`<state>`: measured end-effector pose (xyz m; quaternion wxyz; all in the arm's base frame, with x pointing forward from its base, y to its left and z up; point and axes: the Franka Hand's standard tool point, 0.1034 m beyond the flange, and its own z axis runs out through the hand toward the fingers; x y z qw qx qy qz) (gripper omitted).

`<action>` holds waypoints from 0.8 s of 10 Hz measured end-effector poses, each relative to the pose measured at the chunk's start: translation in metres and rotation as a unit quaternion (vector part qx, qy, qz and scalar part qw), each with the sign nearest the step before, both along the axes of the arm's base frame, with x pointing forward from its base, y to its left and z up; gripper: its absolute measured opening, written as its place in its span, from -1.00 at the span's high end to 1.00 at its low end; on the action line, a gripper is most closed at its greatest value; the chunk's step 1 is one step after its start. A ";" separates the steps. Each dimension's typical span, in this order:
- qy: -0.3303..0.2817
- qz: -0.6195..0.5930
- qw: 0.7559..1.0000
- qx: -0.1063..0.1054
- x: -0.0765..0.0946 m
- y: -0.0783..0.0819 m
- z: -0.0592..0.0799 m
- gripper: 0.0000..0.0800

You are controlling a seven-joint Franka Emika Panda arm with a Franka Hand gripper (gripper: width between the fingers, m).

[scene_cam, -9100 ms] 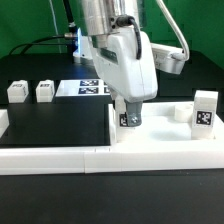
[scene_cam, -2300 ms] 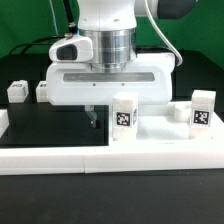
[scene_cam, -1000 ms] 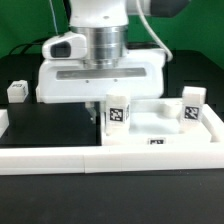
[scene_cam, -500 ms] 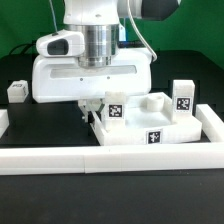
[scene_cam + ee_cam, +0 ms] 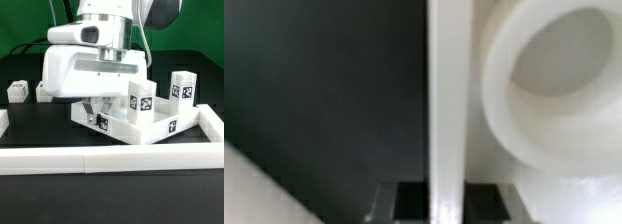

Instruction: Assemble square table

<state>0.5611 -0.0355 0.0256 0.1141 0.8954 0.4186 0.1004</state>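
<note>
The square table's white top lies turned at an angle on the black table, with tags on its edge. Two tagged white legs stand upright at its corners. My gripper reaches down at the side toward the exterior view's left and is shut on the top's raised rim. In the wrist view the thin rim runs between my two dark fingers, with my gripper pinching it. A round corner socket lies beside the rim.
Two loose tagged legs sit at the back on the exterior view's left, the second partly behind my arm. The low white border rail runs along the front and turns back on the exterior view's right.
The table top has swung round and slid toward the exterior view's left with my gripper on its rim. The two upright legs moved with it.
</note>
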 end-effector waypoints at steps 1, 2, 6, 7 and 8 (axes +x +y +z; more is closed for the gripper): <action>0.001 0.010 1.000 -0.003 0.000 0.000 0.000 0.80; 0.008 0.067 0.997 -0.021 0.001 -0.003 0.000 0.79; 0.026 0.368 0.923 -0.109 0.008 -0.014 -0.004 0.78; 0.028 0.386 0.915 -0.115 0.008 -0.015 -0.003 0.78; 0.032 0.415 0.901 -0.123 0.007 -0.013 -0.004 0.78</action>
